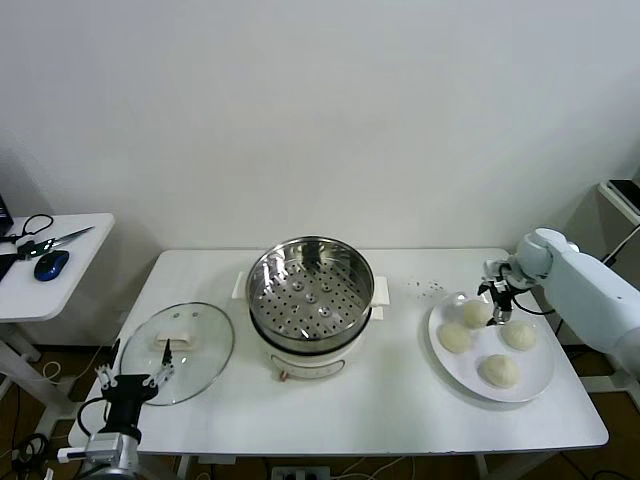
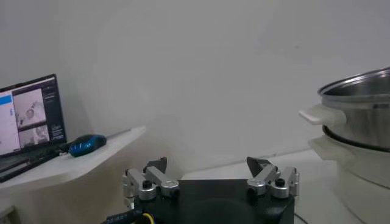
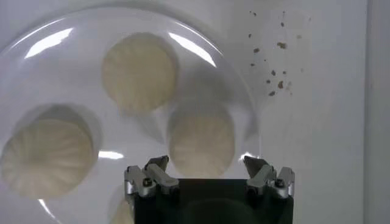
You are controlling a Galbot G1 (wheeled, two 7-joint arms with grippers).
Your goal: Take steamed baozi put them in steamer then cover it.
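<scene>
Over the plate (image 1: 535,385) | right gripper (image 3: 206,167) spread wide above a bun (image 3: 201,145) | left gripper (image 1: 138,381) spread wide, idle beside the lid (image 1: 195,365) | steamer (image 1: 310,290) uncovered

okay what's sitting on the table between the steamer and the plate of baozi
Only bare white table, apart from a few dark specks near the plate, seen in the head view. Steamer and baozi stand apart.

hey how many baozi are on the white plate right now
4, all on the white plate at the table's right end: far-left bun under the open right gripper, far-right bun, left bun, nearest bun. None in the steamer.
</scene>
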